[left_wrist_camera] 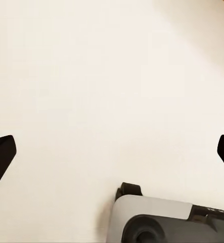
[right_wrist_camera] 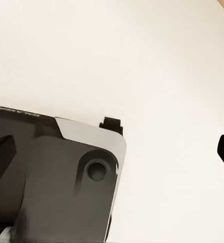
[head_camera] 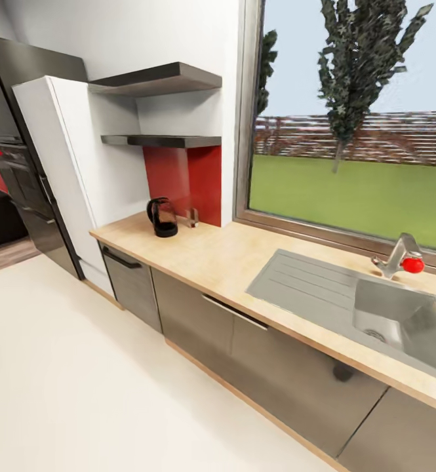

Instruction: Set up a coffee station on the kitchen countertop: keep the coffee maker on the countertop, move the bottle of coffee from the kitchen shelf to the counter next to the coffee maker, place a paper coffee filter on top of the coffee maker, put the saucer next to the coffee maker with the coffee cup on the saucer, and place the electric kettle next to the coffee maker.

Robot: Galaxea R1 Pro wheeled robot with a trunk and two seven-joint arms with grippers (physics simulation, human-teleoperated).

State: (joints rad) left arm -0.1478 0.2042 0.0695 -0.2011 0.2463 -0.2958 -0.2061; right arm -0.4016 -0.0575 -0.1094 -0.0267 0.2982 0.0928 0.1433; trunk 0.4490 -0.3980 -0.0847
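Nearest, the pale cream floor (head_camera: 80,367) runs smooth and bare; both wrist views look down on it. The left pincer (left_wrist_camera: 112,157) and the right pincer (right_wrist_camera: 112,152) each show dark fingertips at opposite edges of their views, spread wide and holding nothing, above the robot's grey-and-black base (right_wrist_camera: 56,182).

Beyond the floor stand glossy dark grey cabinets (head_camera: 257,354) under the light beige wood-look worktop (head_camera: 224,262), which carries a matt grey sink (head_camera: 388,314) with a metal tap (head_camera: 398,255) and a red ball (head_camera: 412,265) beside it.

Farther along, the electric kettle (head_camera: 162,217), smoky-bodied with a black handle, stands on the worktop before a red panel (head_camera: 185,177), well apart from both pincers. Above hang two dark shelves (head_camera: 162,78); a large window (head_camera: 355,124) shows lawn and a tree.
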